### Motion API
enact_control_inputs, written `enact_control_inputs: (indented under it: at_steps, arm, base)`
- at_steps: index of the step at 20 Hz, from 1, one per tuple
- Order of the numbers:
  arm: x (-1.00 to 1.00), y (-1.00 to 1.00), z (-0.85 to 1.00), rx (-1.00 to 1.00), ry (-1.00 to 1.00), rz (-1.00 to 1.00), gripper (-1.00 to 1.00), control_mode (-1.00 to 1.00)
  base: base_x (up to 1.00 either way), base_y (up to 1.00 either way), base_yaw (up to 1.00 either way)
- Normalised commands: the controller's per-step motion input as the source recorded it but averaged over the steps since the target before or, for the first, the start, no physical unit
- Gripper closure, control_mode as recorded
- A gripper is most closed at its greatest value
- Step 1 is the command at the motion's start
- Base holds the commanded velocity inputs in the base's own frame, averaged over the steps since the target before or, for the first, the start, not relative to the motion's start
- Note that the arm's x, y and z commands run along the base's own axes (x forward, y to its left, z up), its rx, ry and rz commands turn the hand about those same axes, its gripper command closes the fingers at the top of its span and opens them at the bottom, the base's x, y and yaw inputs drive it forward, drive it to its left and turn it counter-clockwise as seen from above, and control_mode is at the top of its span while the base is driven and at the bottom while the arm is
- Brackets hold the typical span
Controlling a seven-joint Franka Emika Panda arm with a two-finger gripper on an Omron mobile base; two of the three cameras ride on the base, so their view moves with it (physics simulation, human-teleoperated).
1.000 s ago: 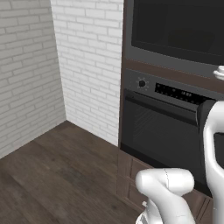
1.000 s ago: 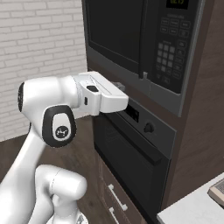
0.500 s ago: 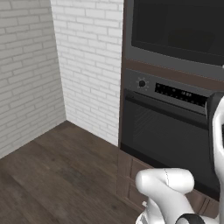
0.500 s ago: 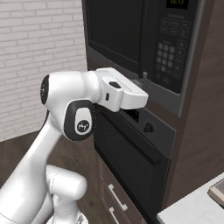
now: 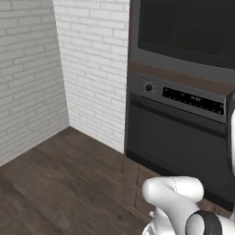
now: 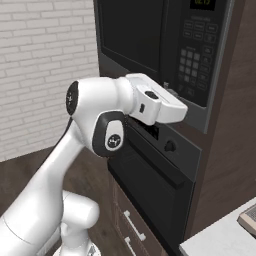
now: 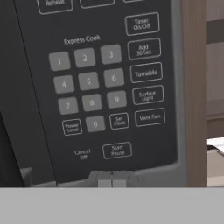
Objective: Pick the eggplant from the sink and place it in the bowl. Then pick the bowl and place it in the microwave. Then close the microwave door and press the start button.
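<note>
Tool (image 6: 184, 106) faces microwave (image 6: 165, 45) keypad (image 7: 100, 83); oven (image 6: 155, 175) below; jaw spread unreadable.

microwave (image 6: 150, 40): black front, grey lower edge
keypad (image 7: 96, 83): dark grey, pale grey buttons, white lettering
oven (image 5: 179, 137): black glass, grey panel
wall (image 5: 92, 69): white brick, grey joints
floor (image 5: 59, 183): dark brown planks
arm (image 6: 100, 120): white, dark joints

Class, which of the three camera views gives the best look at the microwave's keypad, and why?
The hand view: the dark grey microwave keypad is close and its labels are readable, including the Start/Pause button. The right base view shows the keypad small and slanted, its labels unreadable. The left base view shows the black microwave door.
</note>
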Motion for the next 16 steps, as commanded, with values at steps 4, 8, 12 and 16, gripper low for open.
enact_control_inputs:
  at_steps: [4,8,12,16]
  arm:
    - [0.19,-0.18,0.00,0.00,-0.04,0.01,1.00,-1.00]
    - [0.10,-0.38,-0.01,0.01,-0.01,0.05,1.00,-1.00]
    - [0.03,-0.22,-0.04,0.01,0.00,0.05,1.00,-1.00]
    - [0.05,-0.16,-0.11,0.01,0.00,0.04,1.00,-1.00]
  base:
    - [0.00,0.00,0.00]
    - [0.00,0.00,0.00]
    - [0.00,0.00,0.00]
    - [0.00,0.00,0.00]
